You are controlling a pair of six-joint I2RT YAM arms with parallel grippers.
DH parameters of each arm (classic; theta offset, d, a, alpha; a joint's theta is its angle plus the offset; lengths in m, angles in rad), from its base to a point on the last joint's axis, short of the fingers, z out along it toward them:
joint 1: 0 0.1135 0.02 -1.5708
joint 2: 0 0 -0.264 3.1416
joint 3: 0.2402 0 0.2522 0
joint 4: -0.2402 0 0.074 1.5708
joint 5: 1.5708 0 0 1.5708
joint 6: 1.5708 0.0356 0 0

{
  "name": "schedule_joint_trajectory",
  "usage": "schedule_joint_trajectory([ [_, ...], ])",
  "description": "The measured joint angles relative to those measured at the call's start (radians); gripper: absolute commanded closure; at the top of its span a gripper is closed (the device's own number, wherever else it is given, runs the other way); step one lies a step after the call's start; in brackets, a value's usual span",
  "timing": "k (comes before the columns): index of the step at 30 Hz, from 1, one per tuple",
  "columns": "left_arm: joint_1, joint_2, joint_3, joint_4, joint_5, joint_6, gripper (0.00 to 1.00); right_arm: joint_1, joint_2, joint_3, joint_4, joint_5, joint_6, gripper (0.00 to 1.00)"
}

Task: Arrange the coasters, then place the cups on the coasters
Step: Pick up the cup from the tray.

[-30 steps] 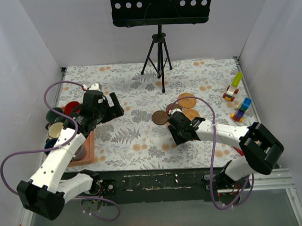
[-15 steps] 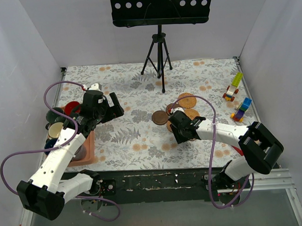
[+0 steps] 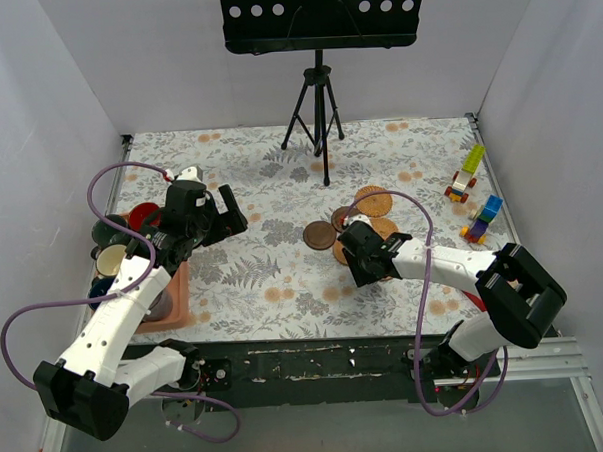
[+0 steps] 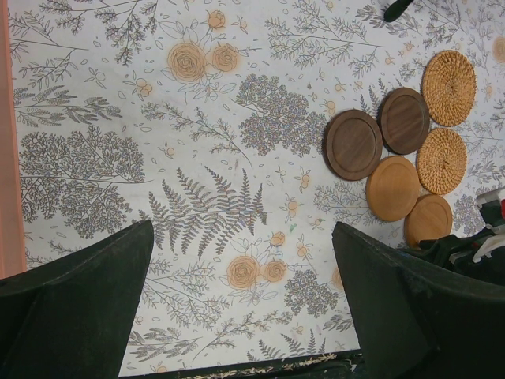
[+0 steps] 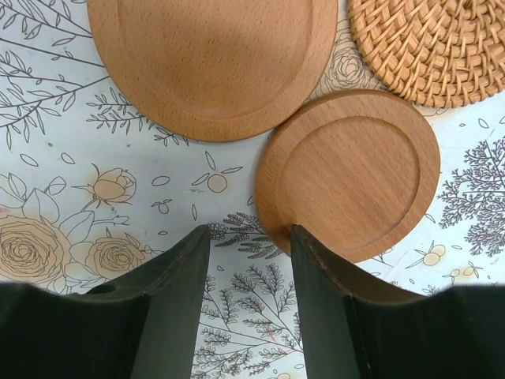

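Nothing is arranged yet: six round rattan and wooden coasters [image 3: 366,218] are sitting clustered at the table's 3 o'clock, and the small handled mugs [image 3: 111,259] are waiting at 9 o'clock on the salmon-pink rectangular tray [image 3: 177,291]. The right gripper [image 5: 251,237] is hovering unclenched and empty at the edge of a small orange-brown wooden coaster [image 5: 355,174]. The left gripper [image 4: 241,237] is spread wide, gripping nothing.

Bright, even light falls from above on the worktop [image 3: 279,177], and shadows there are soft and faint. The wrist views render its printed surface sharply, while the fingers [image 5: 158,316] of the right end effector [image 5: 248,234], close to the lens, look dark and slightly soft.
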Motion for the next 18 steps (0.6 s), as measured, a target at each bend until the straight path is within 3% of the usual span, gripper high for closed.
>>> schedule_joint_trajectory([
  [12,0.000,-0.008,0.007,-0.015,-0.025,0.002,0.02,-0.002,-0.045,0.000,0.016,-0.076,-0.086,0.37],
  [18,0.006,0.020,0.091,-0.067,-0.105,0.001,0.02,-0.001,-0.107,0.026,0.011,-0.130,-0.115,0.37],
])
